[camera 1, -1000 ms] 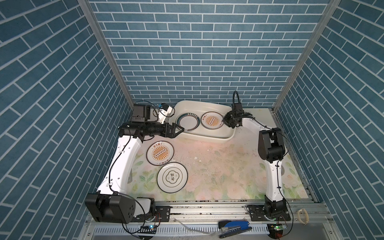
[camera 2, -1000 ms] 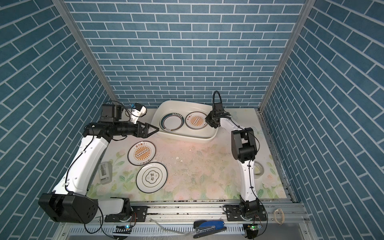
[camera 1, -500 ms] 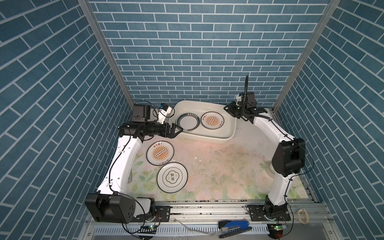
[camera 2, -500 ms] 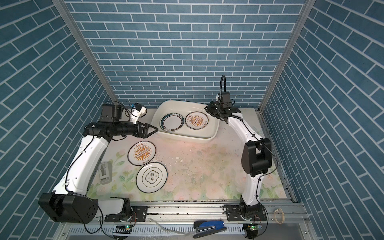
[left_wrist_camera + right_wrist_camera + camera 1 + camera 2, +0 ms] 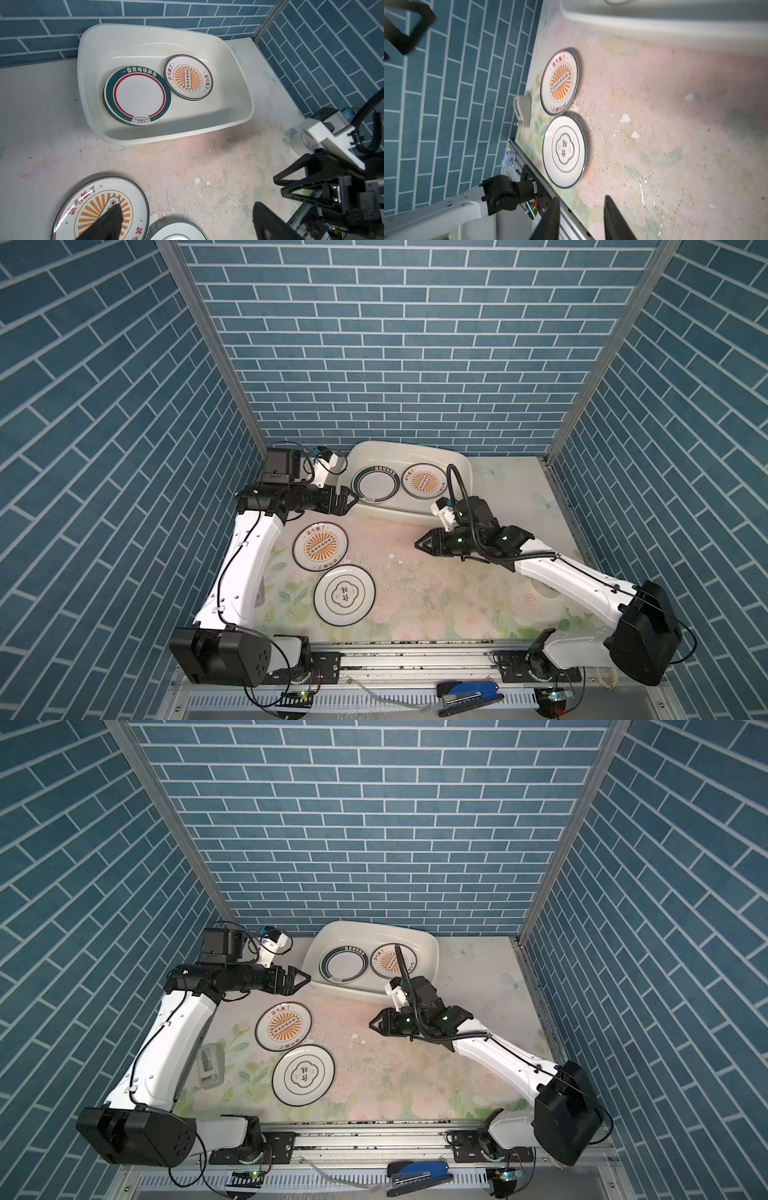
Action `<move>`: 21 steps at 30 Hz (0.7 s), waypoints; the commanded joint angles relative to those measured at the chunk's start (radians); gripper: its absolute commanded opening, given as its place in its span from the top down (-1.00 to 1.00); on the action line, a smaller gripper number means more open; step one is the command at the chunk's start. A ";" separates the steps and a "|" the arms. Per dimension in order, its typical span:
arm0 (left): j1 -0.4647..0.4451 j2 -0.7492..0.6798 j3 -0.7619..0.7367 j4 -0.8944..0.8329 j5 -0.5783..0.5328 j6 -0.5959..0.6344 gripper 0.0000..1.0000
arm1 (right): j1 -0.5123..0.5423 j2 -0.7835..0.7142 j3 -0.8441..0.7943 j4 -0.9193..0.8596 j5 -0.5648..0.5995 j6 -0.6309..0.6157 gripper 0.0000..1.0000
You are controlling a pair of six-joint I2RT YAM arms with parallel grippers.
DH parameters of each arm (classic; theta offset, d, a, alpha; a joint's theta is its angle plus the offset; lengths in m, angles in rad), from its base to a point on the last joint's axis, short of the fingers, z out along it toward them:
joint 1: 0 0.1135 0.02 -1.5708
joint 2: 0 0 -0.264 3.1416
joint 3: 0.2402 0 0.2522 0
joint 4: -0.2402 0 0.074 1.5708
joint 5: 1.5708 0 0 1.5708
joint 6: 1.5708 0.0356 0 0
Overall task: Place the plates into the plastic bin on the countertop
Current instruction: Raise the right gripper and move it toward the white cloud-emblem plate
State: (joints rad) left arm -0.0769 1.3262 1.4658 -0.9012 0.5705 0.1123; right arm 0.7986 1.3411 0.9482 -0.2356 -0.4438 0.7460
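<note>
Counter [image 5: 436, 585] carries the bin [image 5: 395, 512] at the back wall. Plates lie flat inside it in two piles abreast, green-band plate [image 5: 376, 486] beside bin sunburst [image 5: 424, 481], prob. to keep both piles low; two wait out front on the L side, loose sunburst [image 5: 320, 546] and clover plate [image 5: 344, 594], rims touching or nearly. Your L arm stretches level, L gripper [image 5: 351, 502] hovering by the bin's front-L corner w/ jaws wide apart and empty, while your R arm reaches low over mid-counter, R gripper [image 5: 417, 544] aimed at those two but well short, jaws part-way apart w/ nothing between.
</note>
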 commanded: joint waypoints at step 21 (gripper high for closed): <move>0.009 -0.196 -0.115 -0.303 -0.170 0.463 -0.88 | 0.246 0.457 0.027 0.406 0.057 0.180 0.24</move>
State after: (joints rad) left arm -0.0742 1.1530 1.3739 -1.2339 0.4252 0.5953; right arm 1.0370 1.7653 0.9478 0.1287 -0.3935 0.8902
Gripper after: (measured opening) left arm 0.935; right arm 0.381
